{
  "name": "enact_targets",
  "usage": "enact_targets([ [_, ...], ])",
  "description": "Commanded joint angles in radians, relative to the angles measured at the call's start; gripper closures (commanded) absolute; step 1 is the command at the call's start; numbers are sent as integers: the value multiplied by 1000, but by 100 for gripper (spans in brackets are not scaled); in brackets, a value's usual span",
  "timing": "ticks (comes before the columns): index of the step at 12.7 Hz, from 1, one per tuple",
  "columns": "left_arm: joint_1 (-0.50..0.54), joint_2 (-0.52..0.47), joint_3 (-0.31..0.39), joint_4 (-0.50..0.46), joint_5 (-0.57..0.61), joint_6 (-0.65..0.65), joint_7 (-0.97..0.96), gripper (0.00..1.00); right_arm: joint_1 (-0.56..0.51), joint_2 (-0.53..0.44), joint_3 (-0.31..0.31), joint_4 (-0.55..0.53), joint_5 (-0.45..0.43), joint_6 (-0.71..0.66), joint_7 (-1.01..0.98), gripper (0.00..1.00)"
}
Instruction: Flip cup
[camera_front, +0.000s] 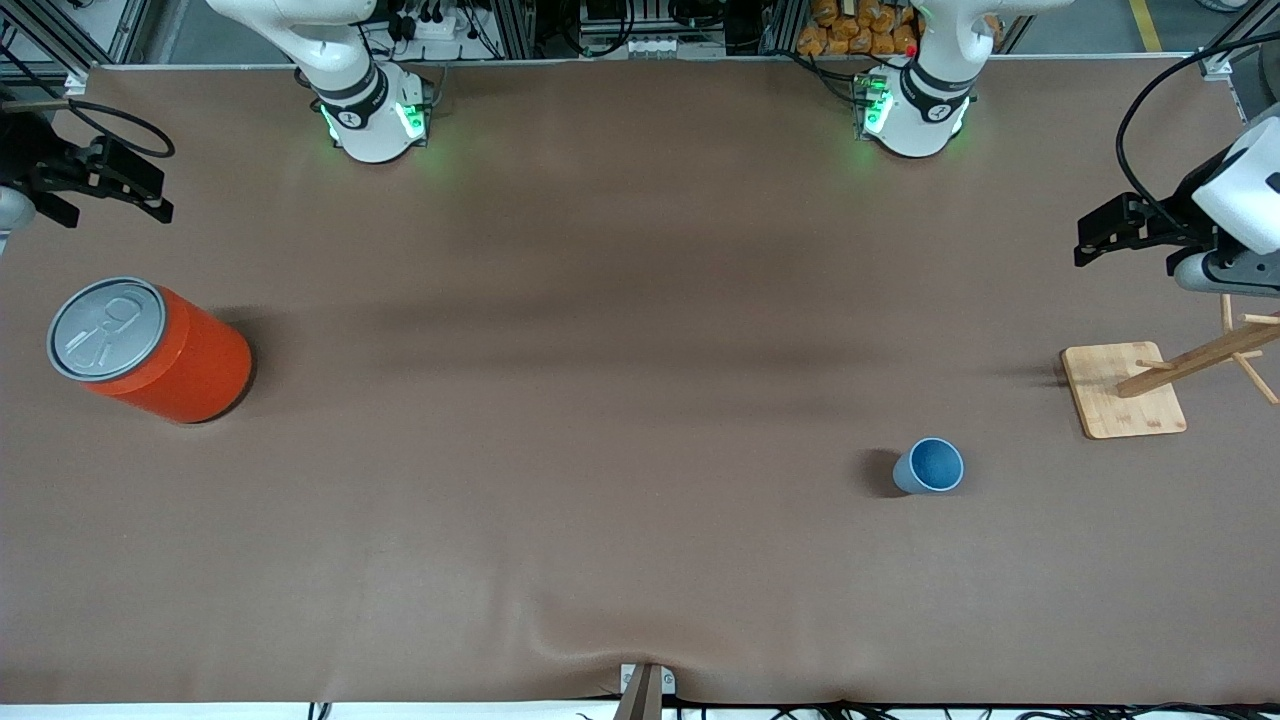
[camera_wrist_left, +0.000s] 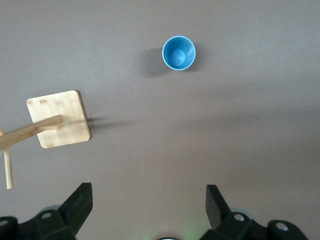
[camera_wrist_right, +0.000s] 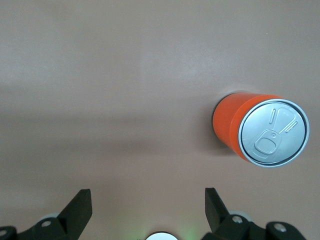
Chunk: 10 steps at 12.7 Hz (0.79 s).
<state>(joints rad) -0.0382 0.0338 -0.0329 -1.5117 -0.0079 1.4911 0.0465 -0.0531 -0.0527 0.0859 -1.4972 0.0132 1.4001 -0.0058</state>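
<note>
Both tools hang open and empty, one at each end of the table (camera_front: 640, 560). The left tool (camera_front: 1095, 240) is up over the left arm's end, above bare cloth near the wooden stand (camera_front: 1125, 390); its two dark fingers (camera_wrist_left: 75, 207) show spread wide in the left wrist view. The right tool (camera_front: 110, 185) waits over the right arm's end, fingers equally apart, near the orange can (camera_front: 150, 350).

Going down in size: the brown-covered table, then the orange can with its grey pull-tab lid, standing upright and no part of this job. Next the wooden stand, a flat square base with an upright post and pegs. Smallest is the cup (camera_front: 930, 466), light blue outside and darker blue inside, standing alone on the cloth, nearer the front camera than the stand and toward the left arm's end, well apart from everything.

It stands upright, mouth up: the left wrist view looks straight down into it (camera_wrist_left: 178, 52), rim round and floor visible. Its long axis is vertical, tapering toward the foot.

It looks like thin plastic, so probably very light, fairly stiff, smooth and a little slippery, and not fragile. Being so light it would likely skid or tip if nudged on one side. A sensible hold is across the wall at about mid-height, both fingers meeting it together, which leaves room to turn it mouth-down. The left tool is the closer one.
</note>
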Motion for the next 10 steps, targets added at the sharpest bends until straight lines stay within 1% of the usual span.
enact_targets([
  [1, 6, -23, -8, 18, 16, -20, 16, 0, -24, 13, 17, 26, 1, -16, -14, 0],
  [3, 0, -31, -18, 16, 17, -22, 12, 0, -24, 13, 17, 26, 1, -15, -14, 0],
  [10, 6, -28, -16, 16, 19, -20, 7, 0, -24, 13, 17, 26, 1, -16, -14, 0],
])
